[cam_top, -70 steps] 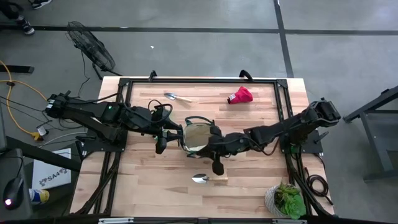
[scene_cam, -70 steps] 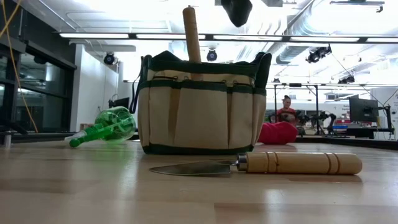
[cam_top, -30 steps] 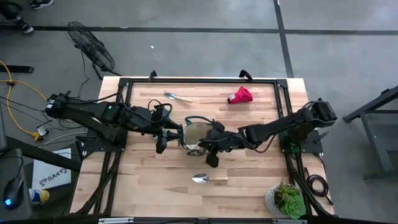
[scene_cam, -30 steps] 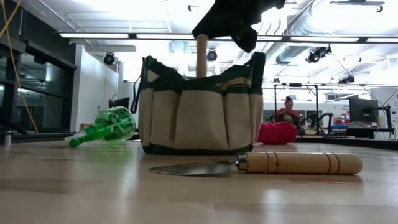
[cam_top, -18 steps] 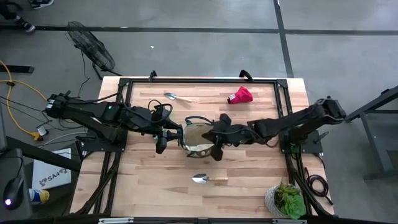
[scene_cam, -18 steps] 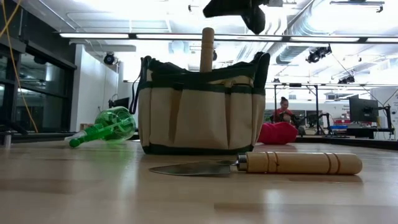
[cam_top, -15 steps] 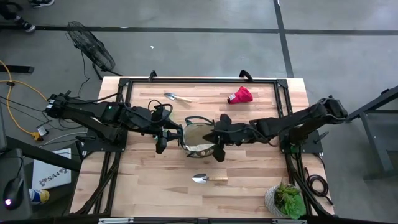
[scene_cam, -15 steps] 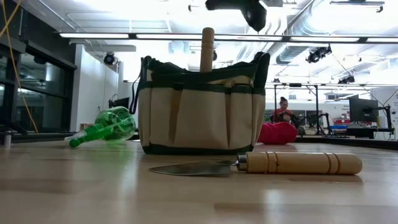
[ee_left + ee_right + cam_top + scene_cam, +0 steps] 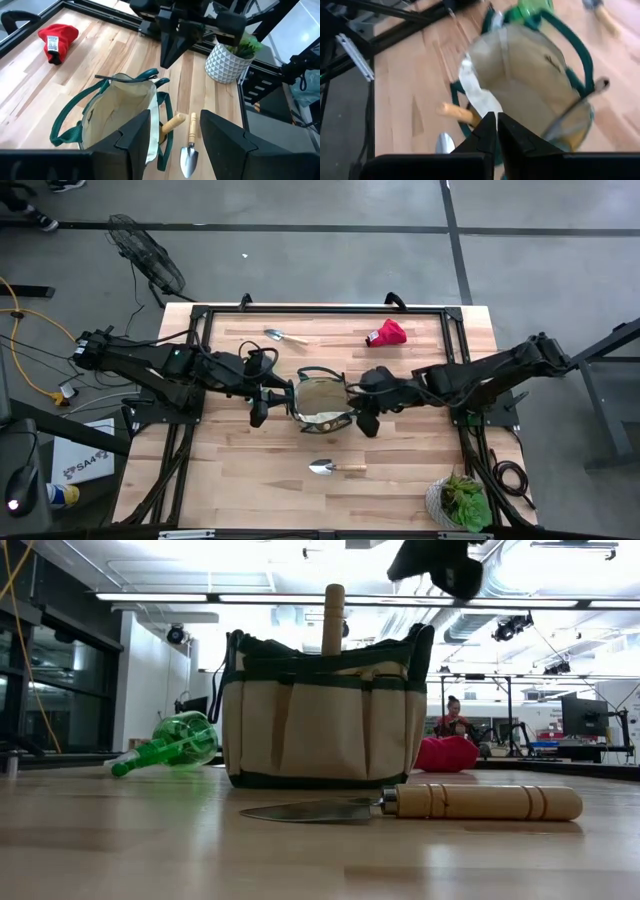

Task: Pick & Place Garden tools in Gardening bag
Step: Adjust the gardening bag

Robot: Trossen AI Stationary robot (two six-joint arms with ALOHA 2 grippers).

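The right gripper (image 9: 368,423) hangs in the air just beside the gardening bag (image 9: 321,402), at about 3 o'clock from it in the high view; its two fingers are pressed together and hold nothing; in the low view it shows high up, above the bag's right corner (image 9: 455,575). The left gripper (image 9: 258,412) sits on the other side of the bag, at about 9 o'clock from it; its fingers (image 9: 135,135) stand apart, in the air above the bag's rim, with nothing between them.

The bag stands upright near the middle of the table (image 9: 400,480), with its mouth open; a wooden handle (image 9: 333,618) sticks straight up out of its top. A trowel (image 9: 335,467) with a wooden handle lies flat on the table at about 6 o'clock from the bag, a little apart from it. Another silver trowel (image 9: 283,335) lies at about 11 o'clock, near the far edge. A red piece (image 9: 387,333) lies at about 1 o'clock, also near the far edge. A bright green piece (image 9: 170,743) lies on its side just beside the bag in the low view. A potted plant (image 9: 460,502) stands at the table's corner, at about 5 o'clock from the bag, well apart from it.
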